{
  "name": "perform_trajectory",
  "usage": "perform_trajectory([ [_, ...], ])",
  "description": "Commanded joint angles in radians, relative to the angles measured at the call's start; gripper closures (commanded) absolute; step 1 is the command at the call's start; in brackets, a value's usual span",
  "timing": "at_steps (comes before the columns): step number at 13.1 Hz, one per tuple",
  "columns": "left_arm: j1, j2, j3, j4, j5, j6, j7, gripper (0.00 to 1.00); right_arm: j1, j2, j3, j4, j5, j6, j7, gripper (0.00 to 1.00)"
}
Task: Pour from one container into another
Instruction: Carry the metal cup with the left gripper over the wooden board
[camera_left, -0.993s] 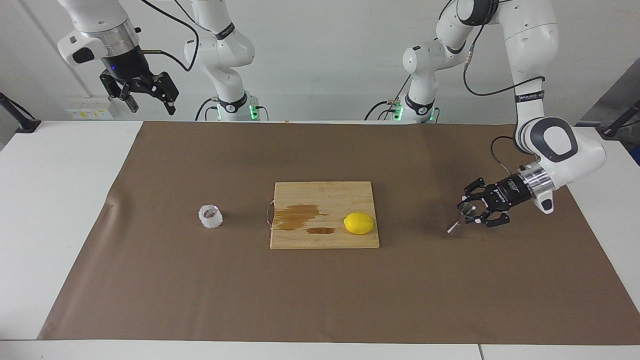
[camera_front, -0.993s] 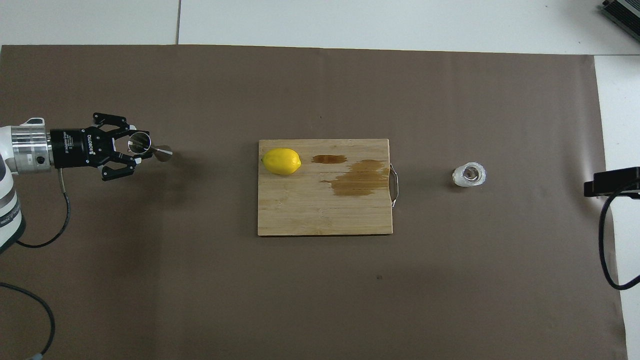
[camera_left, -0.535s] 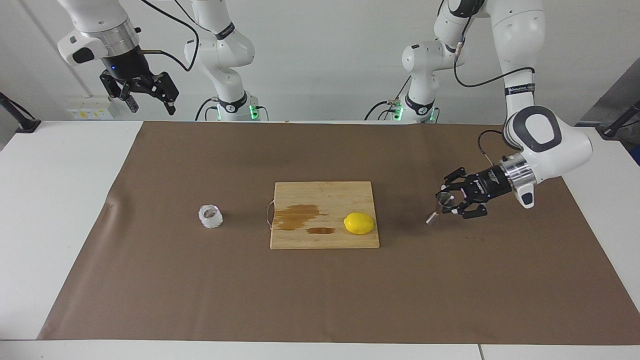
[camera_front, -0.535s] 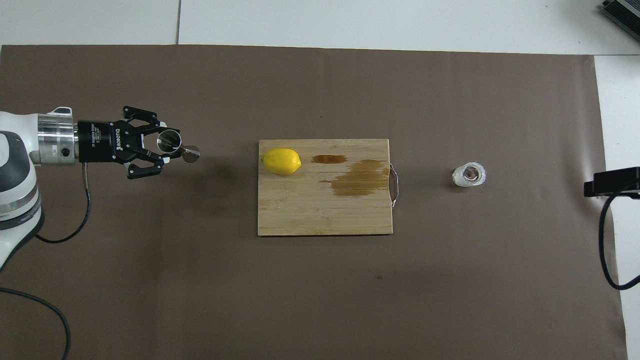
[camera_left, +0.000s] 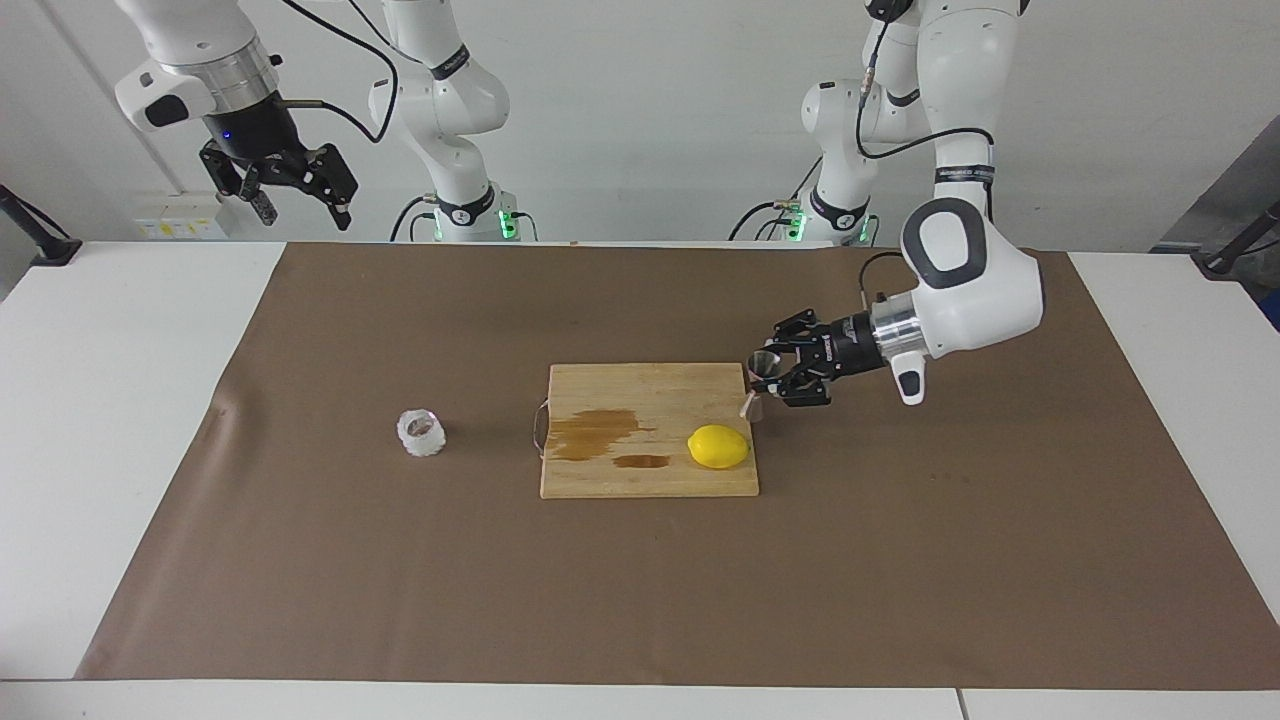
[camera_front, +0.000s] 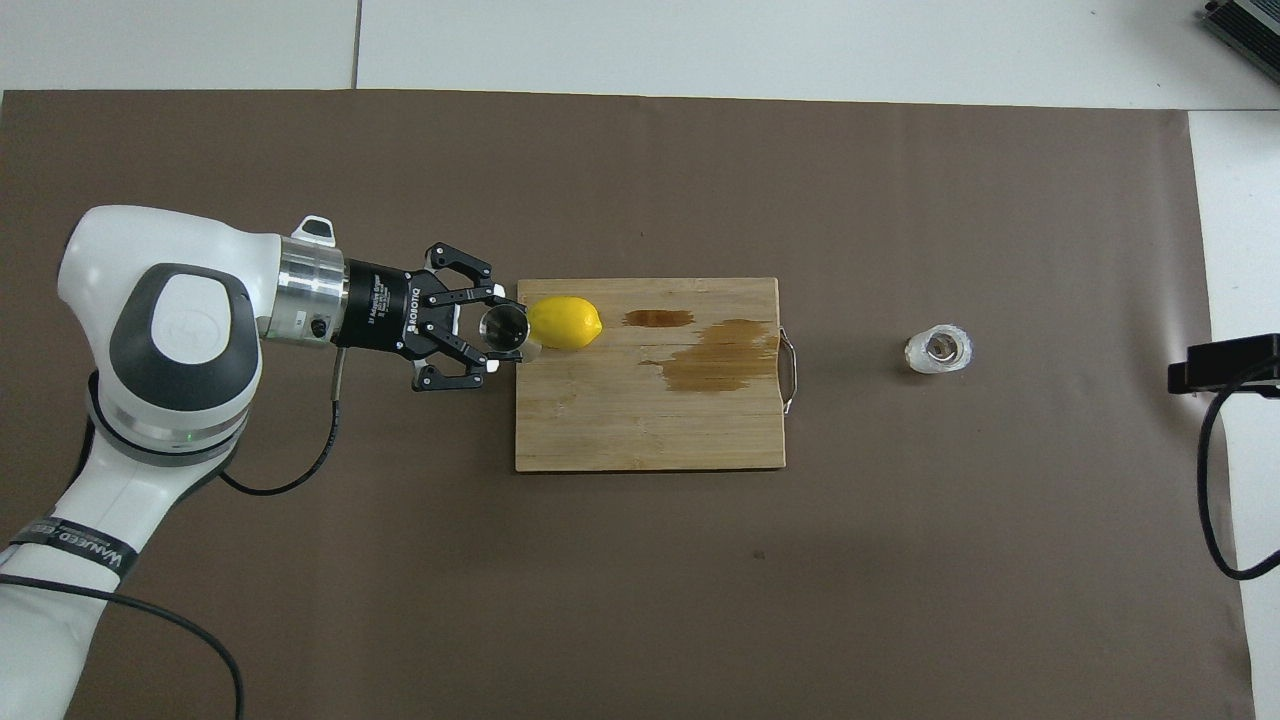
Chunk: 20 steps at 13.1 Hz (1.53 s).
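Left claw (camera_left: 768, 381) hides part of the held jigger (camera_left: 762, 365)

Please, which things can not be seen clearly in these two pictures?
- Inside of the jigger, both views: any liquid is too small to see.
- Contents of the glass cup, both views: too small.
- Right gripper, overhead view: cut off by the edge.
- Lower cone of the jigger, overhead view: hidden by the upper cone.

From my station I see a white desk (camera_left: 120, 400) covered across most of its top by a brown paper sheet (camera_left: 400, 570). A plain white wall (camera_left: 650, 110) rises at the robots' end, with a pale socket strip (camera_left: 180, 228) low on it. The light is even and soft.
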<state>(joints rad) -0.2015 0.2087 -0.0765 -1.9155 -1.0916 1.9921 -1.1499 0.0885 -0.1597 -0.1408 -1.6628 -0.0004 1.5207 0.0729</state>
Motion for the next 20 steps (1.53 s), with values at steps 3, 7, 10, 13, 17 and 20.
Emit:
perform_trajectory([
  [3, -0.200, -0.028, 0.017, -0.051, -0.157, 0.265, -0.112, 1.00, -0.004, -0.020, 0.006, -0.018, -0.016, -0.008, 0.011, 0.00],
  [7, -0.378, -0.009, 0.014, -0.077, -0.396, 0.615, -0.152, 1.00, -0.004, -0.020, 0.006, -0.018, -0.016, -0.007, 0.011, 0.00],
  [10, -0.401, 0.032, -0.009, -0.059, -0.545, 0.714, -0.148, 1.00, -0.004, -0.020, 0.006, -0.018, -0.018, -0.008, 0.010, 0.00],
  [13, -0.397, 0.078, -0.101, -0.030, -0.674, 0.856, -0.146, 1.00, -0.004, -0.020, 0.006, -0.018, -0.016, -0.008, 0.011, 0.00],
  [17, -0.391, 0.129, -0.163, 0.015, -0.672, 0.910, -0.146, 1.00, -0.004, -0.020, 0.006, -0.018, -0.018, -0.008, 0.011, 0.00],
  [20, -0.400, 0.155, -0.166, 0.049, -0.587, 0.909, -0.129, 1.00, -0.004, -0.020, 0.006, -0.018, -0.016, -0.008, 0.011, 0.00],
])
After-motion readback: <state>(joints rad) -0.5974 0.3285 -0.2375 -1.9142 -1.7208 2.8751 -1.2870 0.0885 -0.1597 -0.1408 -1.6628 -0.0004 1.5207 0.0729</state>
